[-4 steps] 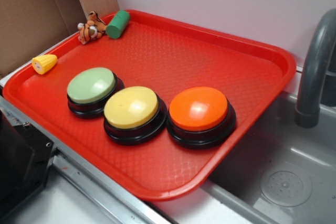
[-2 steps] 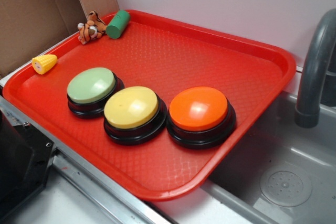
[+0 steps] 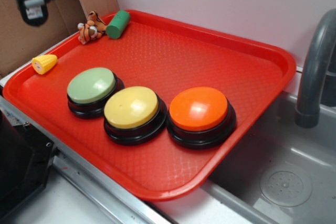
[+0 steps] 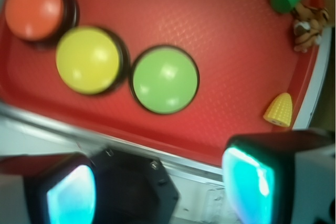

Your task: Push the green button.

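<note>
Hand: the hand (image 4: pixel 157 182) hangs high above the near edge of the tray, fingers (image 4: pixel 247 179) spread wide apart with nothing between them; the exterior view catches only a bit of the robot at top left.
Green button: the green button (image 3: pixel 91 85) sits on the red tray (image 3: pixel 252 72), at the left end of a row of three, and in the wrist view it lies ahead of the open fingers, well apart from them.
Yellow button: the yellow button (image 3: pixel 131 107) is right beside the green one, bases touching or nearly so.
Orange button: the orange button (image 3: pixel 199 109) closes the row on the right, just beside the yellow one.
Far corner: a green cylinder (image 3: pixel 118 23) lies on its side, a toy tiger (image 3: pixel 90 27) just beside it.
Left rim: a toy corn cob (image 3: pixel 44 63) rests near the tray's edge.
Right side: a grey sink (image 3: pixel 286 182) with a grey faucet (image 3: pixel 315 72) beside the tray.
</note>
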`<state>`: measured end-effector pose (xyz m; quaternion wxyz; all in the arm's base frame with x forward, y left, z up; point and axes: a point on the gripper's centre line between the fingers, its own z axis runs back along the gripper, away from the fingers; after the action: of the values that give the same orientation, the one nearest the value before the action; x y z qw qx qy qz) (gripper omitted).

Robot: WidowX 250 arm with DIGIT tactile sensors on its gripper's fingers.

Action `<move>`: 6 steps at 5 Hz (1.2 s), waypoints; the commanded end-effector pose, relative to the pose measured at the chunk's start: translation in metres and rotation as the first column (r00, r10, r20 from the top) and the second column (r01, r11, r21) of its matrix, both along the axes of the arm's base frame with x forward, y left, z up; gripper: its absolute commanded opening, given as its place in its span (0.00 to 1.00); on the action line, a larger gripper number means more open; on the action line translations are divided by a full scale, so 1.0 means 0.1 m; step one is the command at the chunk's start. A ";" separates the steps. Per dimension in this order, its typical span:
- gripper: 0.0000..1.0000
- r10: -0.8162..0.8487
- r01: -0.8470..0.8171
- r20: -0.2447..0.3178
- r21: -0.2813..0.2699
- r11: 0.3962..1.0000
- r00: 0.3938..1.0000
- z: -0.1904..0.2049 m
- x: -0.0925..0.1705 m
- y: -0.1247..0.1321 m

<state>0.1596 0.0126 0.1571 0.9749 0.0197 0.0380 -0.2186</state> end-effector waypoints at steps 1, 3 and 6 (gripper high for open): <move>1.00 -0.304 0.301 0.028 0.083 0.950 0.952 -0.47 0.21 -0.10; 1.00 -0.413 0.412 0.018 0.045 0.910 0.911 -0.95 0.32 0.05; 1.00 -0.412 0.410 0.019 0.056 0.910 0.911 -0.87 0.31 0.00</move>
<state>0.1800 0.0180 0.0604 0.9085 0.0399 0.0455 -0.4135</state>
